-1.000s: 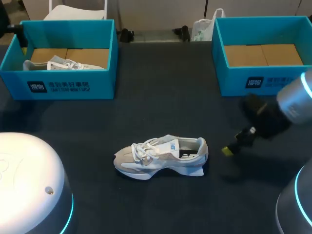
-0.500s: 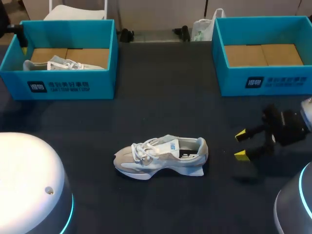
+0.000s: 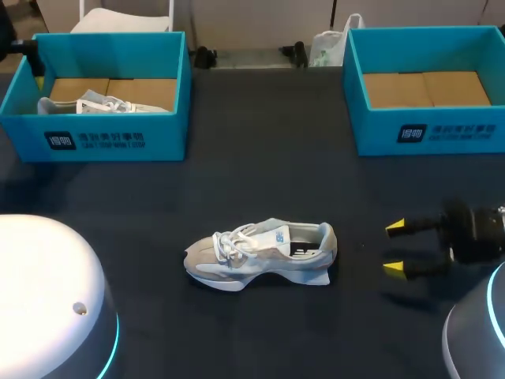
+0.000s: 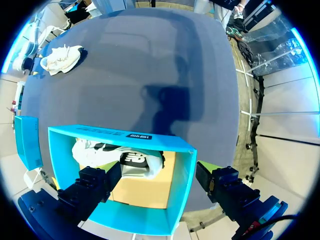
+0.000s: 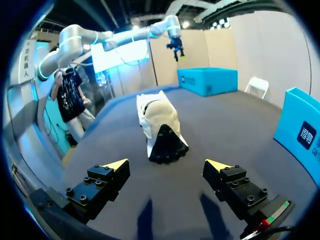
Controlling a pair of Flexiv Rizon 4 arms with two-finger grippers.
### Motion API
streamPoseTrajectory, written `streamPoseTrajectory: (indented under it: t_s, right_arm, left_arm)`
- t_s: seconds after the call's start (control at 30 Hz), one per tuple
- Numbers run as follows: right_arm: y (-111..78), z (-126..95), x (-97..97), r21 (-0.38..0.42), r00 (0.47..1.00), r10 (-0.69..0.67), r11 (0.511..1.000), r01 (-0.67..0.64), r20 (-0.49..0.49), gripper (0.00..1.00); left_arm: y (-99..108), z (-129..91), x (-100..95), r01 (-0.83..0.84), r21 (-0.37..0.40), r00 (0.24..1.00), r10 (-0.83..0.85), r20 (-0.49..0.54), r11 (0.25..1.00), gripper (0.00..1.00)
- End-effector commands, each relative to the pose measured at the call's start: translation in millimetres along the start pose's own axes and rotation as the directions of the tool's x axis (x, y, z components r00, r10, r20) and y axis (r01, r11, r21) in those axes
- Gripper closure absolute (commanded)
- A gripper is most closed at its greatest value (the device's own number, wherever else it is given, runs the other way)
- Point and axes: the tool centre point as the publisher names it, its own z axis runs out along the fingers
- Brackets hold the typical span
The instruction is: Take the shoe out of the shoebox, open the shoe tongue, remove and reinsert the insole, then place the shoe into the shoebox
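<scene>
A grey and white shoe (image 3: 260, 253) lies on its sole mid-table, toe to the left; its white sole edge shows under its heel. My right gripper (image 3: 394, 248) hovers open just right of the heel, its fingers pointing at it. In the right wrist view the shoe (image 5: 161, 125) lies heel-first ahead of the open right gripper (image 5: 167, 172), untouched. My left gripper (image 4: 160, 177) hangs open above the left shoebox (image 4: 182, 180), which holds a second shoe (image 4: 122, 160). In the head view that left shoebox (image 3: 118, 140) and its second shoe (image 3: 102, 104) sit at the back left.
An empty blue shoebox (image 3: 442, 130) with a cardboard floor stands at the back right, close behind my right arm. My arms' rounded bases fill the lower left (image 3: 47, 300) and lower right corners. Dark table cloth spreads between the boxes and around the shoe.
My right gripper has swung down and to the right, turning so that both yellow tips now point level at the shoe's heel. The shoe and the boxes have not moved.
</scene>
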Motion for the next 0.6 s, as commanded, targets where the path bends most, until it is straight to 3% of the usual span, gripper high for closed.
streamPoseTrajectory:
  t_s: [0.03,0.33,0.6]
  right_arm:
    - [-1.9,0.0,1.8,-0.025,1.0,-0.001,1.0,0.001,0.006,0.0]
    - [-21.0,17.2,-23.2,-0.052,0.998,-0.002,0.999,0.005,0.062,0.0]
    - [-10.9,31.1,-16.8,-0.079,0.994,-0.075,0.994,0.081,0.076,0.0]
  left_arm:
    - [-1.7,-0.2,0.1,0.0,-0.004,1.0,0.0,-0.002,1.0,0.0]
    - [-1.7,-0.2,0.1,0.0,-0.004,1.0,0.0,-0.002,1.0,0.0]
    - [-1.7,-0.2,0.1,0.0,-0.004,1.0,0.0,-0.002,1.0,0.0]
